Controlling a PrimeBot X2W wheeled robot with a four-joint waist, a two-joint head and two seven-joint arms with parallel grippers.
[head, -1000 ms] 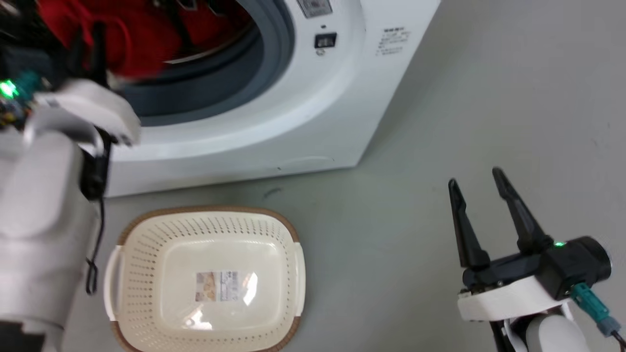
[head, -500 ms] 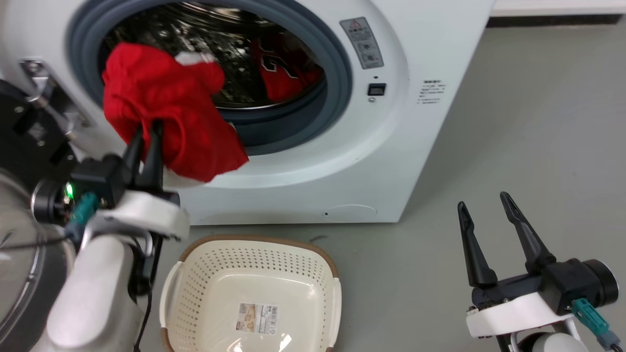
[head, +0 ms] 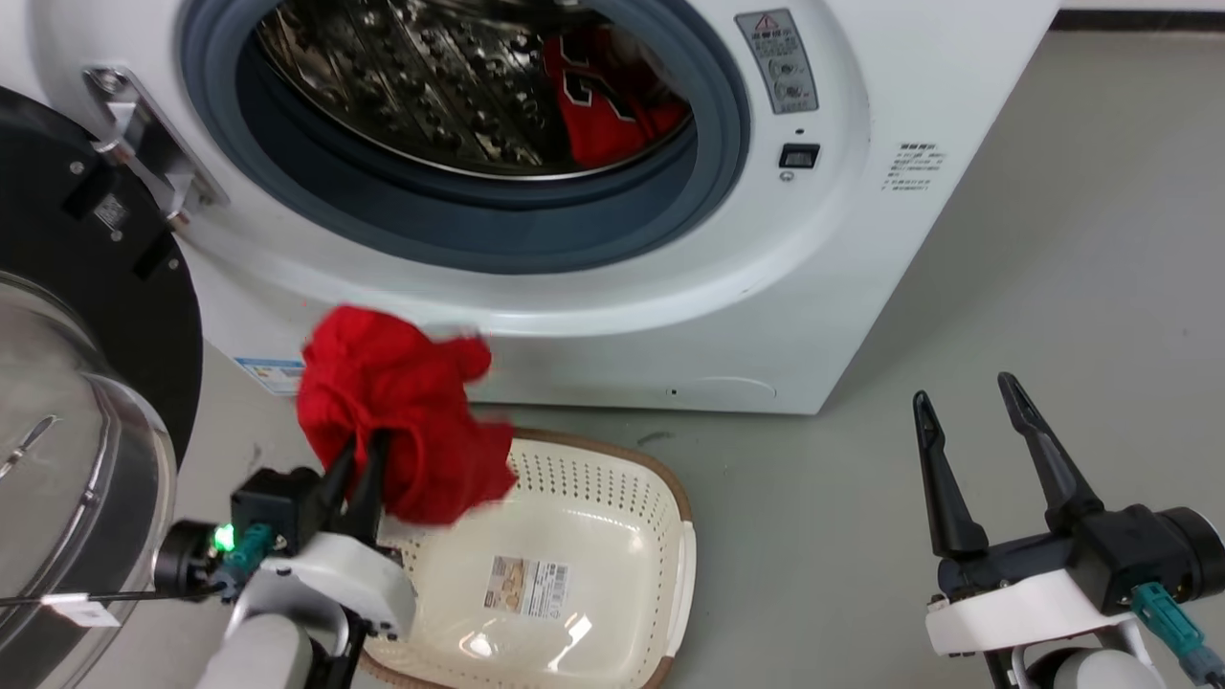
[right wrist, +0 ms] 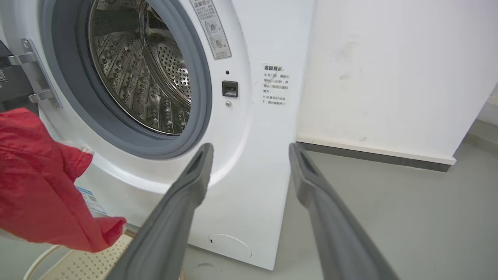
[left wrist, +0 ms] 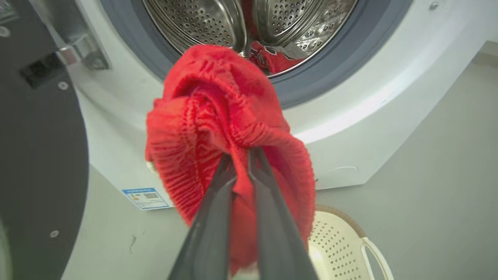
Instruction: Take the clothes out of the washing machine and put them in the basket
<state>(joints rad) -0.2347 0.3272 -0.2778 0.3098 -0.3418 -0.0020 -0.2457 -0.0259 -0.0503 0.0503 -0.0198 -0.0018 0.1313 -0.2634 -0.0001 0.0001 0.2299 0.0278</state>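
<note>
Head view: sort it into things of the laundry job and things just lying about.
Job: large white front-loading washing machine; red lettered jersey inside it; plain red garment, shut in the left hand; cream perforated plastic basket.
Just there: open right hand; grey floor; paper label in the basket.

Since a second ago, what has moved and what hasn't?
The left gripper, jaws shut on the plain red garment, has pulled it out of the washing machine and lowered it over the basket rim. The jersey stays in the drum, the right gripper stays open and idle.
</note>
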